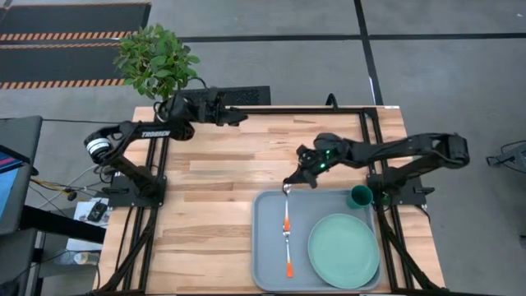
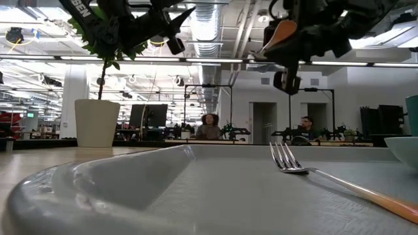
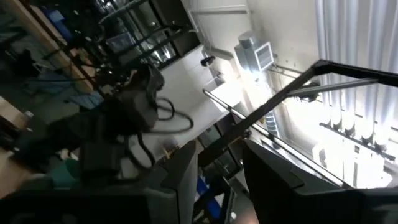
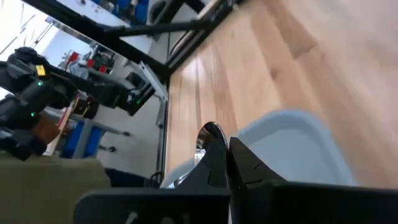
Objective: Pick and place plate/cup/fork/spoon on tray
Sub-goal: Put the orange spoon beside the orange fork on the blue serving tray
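Observation:
The grey-blue tray (image 1: 267, 247) lies on the table's near right part. On it are the orange-handled fork (image 1: 288, 238), lying lengthwise and also seen in the low view (image 2: 290, 163), and the mint-green plate (image 1: 343, 249). The teal cup (image 1: 359, 196) stands at the tray's far right corner. I cannot tell whether it is on the tray or beside it. My right gripper (image 1: 297, 179) is shut on the spoon (image 1: 288, 187) above the tray's far edge. My left gripper (image 1: 238, 115) is partly shut and empty, raised at the table's far left. My right gripper pinches the spoon's shaft between its two fingers (image 4: 239, 168), close behind the bowl (image 4: 208, 134), which sticks out past the fingertips. The fingers slant down from the table's right. The spoon is lifted clear of the tray, and its orange handle (image 2: 281, 32) shows beside the gripper.
A white pot (image 2: 96, 123) with a leafy plant (image 1: 154, 59) stands past the table's far left corner. Bare wood (image 1: 214, 181) lies left of the tray. The tray's floor (image 1: 269, 222) left of the fork is bare. People sit at desks in the room behind.

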